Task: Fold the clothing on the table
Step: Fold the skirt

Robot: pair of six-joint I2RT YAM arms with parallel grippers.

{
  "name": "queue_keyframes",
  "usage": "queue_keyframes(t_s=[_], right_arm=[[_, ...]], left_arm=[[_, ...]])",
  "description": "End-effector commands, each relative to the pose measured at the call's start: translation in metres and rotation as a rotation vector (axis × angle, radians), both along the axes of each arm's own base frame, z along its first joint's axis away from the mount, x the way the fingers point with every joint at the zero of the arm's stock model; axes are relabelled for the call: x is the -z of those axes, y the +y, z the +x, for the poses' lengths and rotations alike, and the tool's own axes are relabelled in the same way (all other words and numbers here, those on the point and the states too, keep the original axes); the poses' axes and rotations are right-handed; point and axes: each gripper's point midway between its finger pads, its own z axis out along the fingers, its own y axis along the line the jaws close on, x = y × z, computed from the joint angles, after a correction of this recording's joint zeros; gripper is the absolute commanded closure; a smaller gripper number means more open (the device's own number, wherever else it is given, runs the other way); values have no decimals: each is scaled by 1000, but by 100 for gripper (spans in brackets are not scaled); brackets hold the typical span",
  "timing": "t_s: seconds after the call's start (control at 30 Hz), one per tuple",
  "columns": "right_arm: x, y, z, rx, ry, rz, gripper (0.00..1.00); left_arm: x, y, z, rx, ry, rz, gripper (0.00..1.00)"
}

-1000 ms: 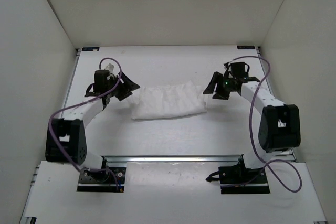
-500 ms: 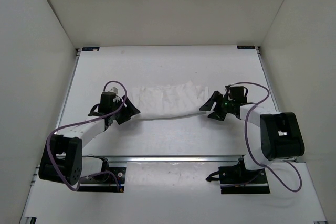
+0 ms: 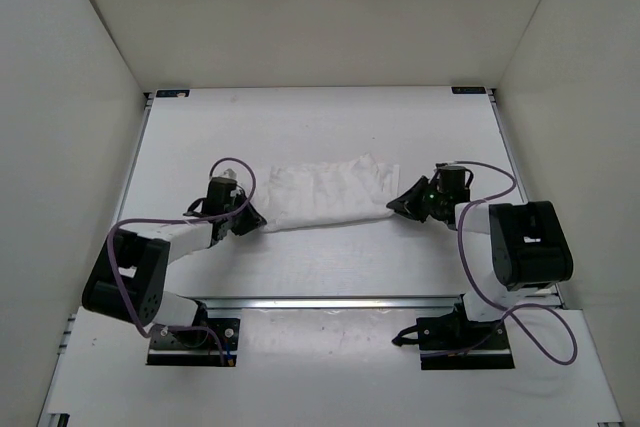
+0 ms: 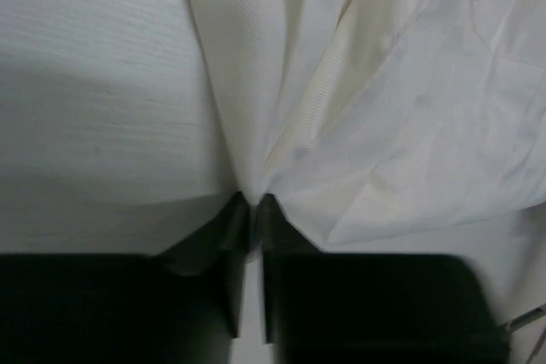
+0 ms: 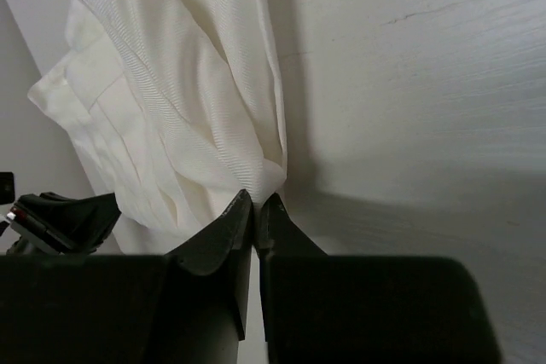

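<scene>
Clothing [image 3: 325, 194] ends pinched between left jaws, right jaws.

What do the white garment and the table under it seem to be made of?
The clothing looks like thin woven fabric, perhaps cotton: matte, with a fine ribbed weave and soft folds. The table looks like a hard painted or laminated board: matte white, with faint grain-like lines and a thin scratch.
</scene>
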Motion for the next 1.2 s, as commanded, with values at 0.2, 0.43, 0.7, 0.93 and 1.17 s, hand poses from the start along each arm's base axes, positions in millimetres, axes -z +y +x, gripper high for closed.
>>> queue_keyframes(t_s=[0.2, 0.43, 0.7, 0.93, 1.17], right_arm=[[-48, -39, 32, -35, -94, -266, 100], [-106, 11, 54, -289, -225, -446, 100], [-141, 141, 49, -562, -428, -424, 100], [-114, 224, 17, -735, -438, -372, 100], [-81, 261, -10, -903, -337, -251, 100]], left_arm=[[-12, -49, 10, 119, -60, -69, 100], [-17, -75, 34, 146, -91, -99, 100], [-20, -79, 45, 137, -102, -117, 100], [-18, -81, 41, 151, -98, -139, 100], [-18, -78, 38, 151, -97, -152, 100]])
